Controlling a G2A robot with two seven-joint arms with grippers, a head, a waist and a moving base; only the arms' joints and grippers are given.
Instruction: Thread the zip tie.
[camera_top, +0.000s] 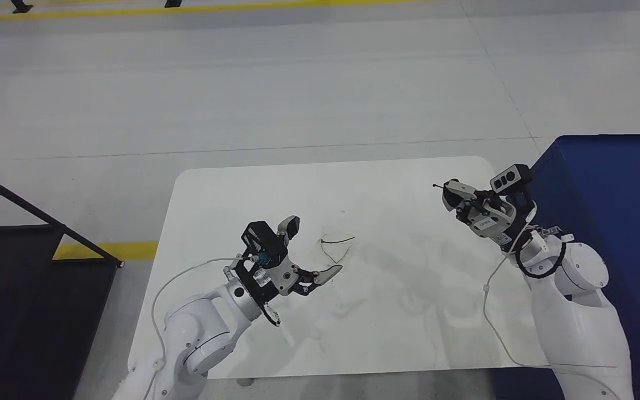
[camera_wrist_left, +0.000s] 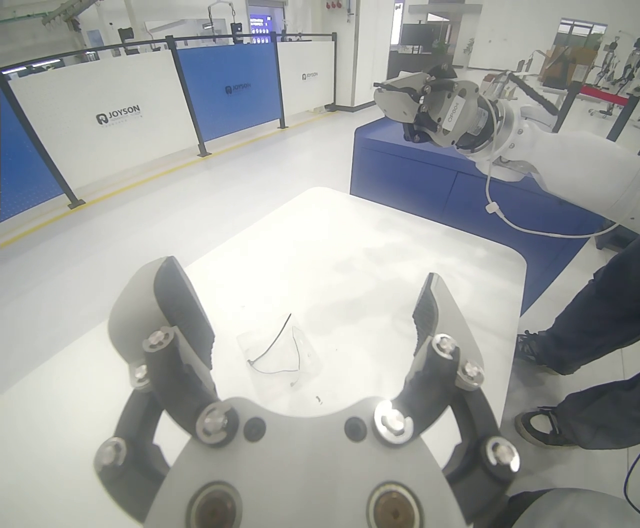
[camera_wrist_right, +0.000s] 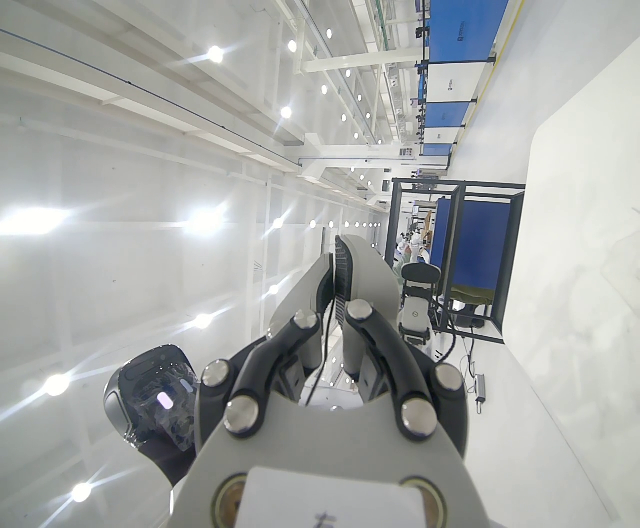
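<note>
Zip tie (camera_wrist_left: 272, 342) lies on surface (camera_wrist_left: 400, 260) just ahead of nearer, wide-open left gripper (camera_wrist_left: 300, 277), slanting away from it; right gripper (camera_wrist_right: 335, 250), raised well apart, pinches thin dark strand (camera_wrist_right: 326, 332).

The bench (camera_top: 420, 200) is smooth, matt white. The zip tie (camera_wrist_left: 270, 342) on it looks like thin dark plastic. The left gripper's (camera_wrist_left: 299, 274) jaws carry ribbed black pads (camera_wrist_left: 181, 310) and shiny metal screws (camera_wrist_left: 393, 422).

Zip tie (camera_wrist_right: 325, 340) mostly hidden between right gripper (camera_wrist_right: 334, 250) fingers (camera_wrist_right: 360, 270); head visible past fingertips.
</note>
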